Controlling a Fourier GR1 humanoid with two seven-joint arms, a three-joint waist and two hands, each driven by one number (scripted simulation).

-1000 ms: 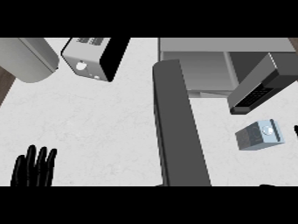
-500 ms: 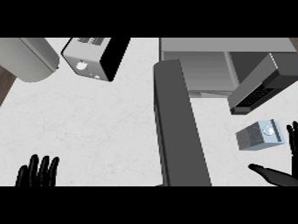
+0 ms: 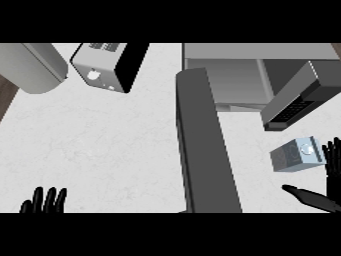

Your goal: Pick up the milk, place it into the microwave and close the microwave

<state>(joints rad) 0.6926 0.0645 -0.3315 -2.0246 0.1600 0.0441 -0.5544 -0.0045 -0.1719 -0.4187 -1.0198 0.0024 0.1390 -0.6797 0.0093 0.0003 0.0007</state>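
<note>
Counter (image 3: pixel 99 145): white marbled top, bearing all items listed.

Microwave (image 3: pixel 232 80): grey box at the counter's far right corner. Its cavity stands open toward the viewer and nothing shows inside. Microwave door (image 3: pixel 202 145): long dark slab swung out, running from the box down to the counter's near edge. A dark control panel (image 3: pixel 300 97) angles out on the box's right side.

Cylindrical grey vessel (image 3: pixel 27 66): far left corner, contents not visible.

Toaster (image 3: pixel 108 65): black and silver, along the far edge, between the vessel and the microwave.

Milk (image 3: pixel 296 154): small grey carton near the counter's right edge, right of the door, below the control panel.

Right hand (image 3: pixel 337 182): open, fingers straight beside the carton's right side, thumb spread out below it; contact cannot be told. Since half a second ago it has shifted slightly closer to the carton.

Left hand (image 3: pixel 44 201): resting open at the near edge, left side; it sits lower in the view than a second ago.
</note>
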